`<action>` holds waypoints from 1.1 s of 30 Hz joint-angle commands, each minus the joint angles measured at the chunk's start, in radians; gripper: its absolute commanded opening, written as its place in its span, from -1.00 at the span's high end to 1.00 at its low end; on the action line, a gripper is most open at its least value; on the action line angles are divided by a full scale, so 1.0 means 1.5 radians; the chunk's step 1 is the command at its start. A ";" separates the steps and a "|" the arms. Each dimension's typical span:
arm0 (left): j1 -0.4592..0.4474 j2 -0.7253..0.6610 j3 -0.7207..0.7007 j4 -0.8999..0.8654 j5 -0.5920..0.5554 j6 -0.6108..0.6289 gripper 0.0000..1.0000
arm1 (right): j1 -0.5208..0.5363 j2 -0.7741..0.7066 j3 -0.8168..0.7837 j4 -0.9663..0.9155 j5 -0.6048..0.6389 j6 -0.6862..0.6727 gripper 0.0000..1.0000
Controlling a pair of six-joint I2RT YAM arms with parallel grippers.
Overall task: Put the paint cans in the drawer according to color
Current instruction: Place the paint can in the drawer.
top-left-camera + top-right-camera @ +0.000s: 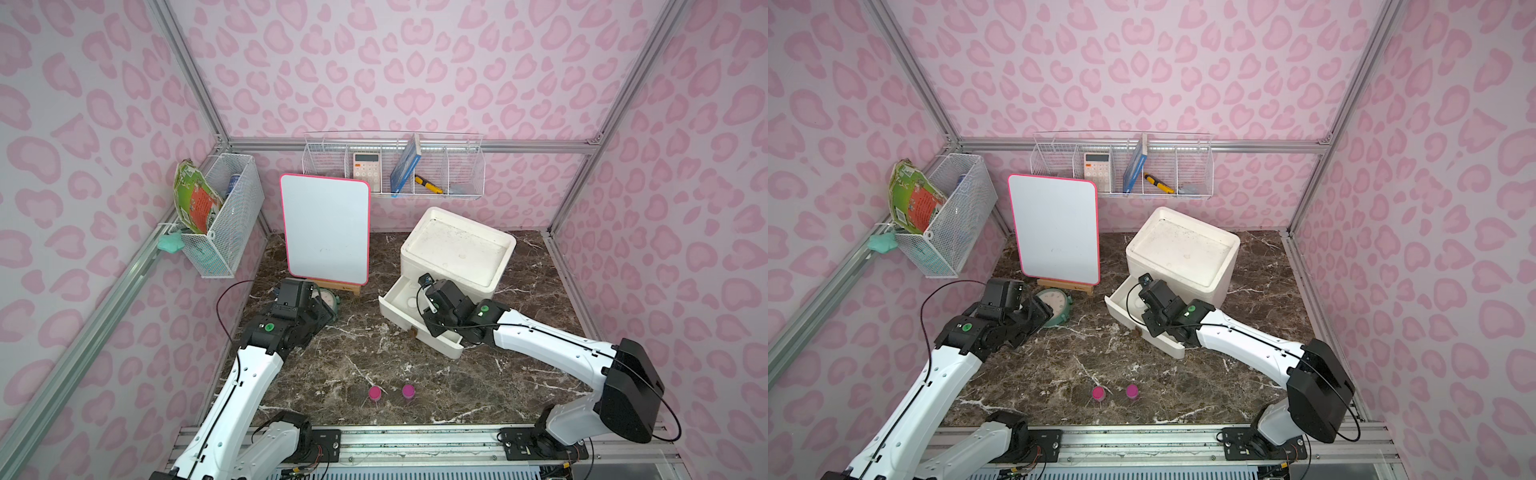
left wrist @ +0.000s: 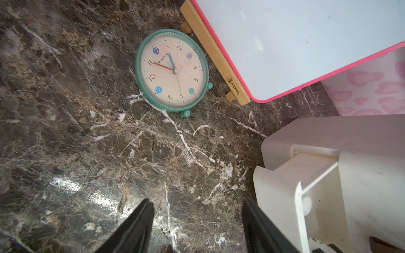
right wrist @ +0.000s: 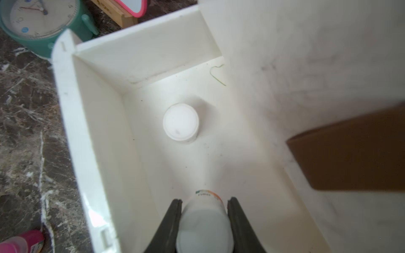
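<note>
White paint can (image 3: pixel 203 223) tight in right gripper (image 3: pixel 205 199) inside drawer (image 3: pixel 98 131), wrist view only; left gripper (image 2: pixel 197 200) agape.

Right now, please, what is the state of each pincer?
Left pincer: open, holding nothing.
Right pincer: closed on a white paint can.

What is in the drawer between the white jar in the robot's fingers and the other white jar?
Nothing: in the right wrist view only bare drawer floor lies between the gripped white jar and the other white jar.
</note>
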 commanded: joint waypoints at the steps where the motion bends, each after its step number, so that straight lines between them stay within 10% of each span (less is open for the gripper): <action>1: 0.000 0.006 0.000 0.017 0.016 0.017 -0.38 | -0.008 0.001 -0.016 0.028 -0.019 0.020 0.62; 10: -0.027 0.026 -0.011 0.045 0.025 0.027 -0.37 | -0.016 0.009 -0.027 0.043 -0.024 0.017 0.11; 17: -0.159 0.003 -0.049 0.127 -0.068 0.065 -0.36 | -0.008 -0.050 -0.030 0.071 -0.051 -0.002 -0.17; 27: -0.454 -0.098 -0.331 0.531 -0.208 0.235 -0.35 | 0.019 -0.314 -0.183 0.303 -0.004 -0.036 -0.16; 33: -0.507 0.013 -0.363 0.723 -0.174 0.372 -0.39 | -0.005 -0.404 -0.224 0.335 0.053 -0.022 -0.14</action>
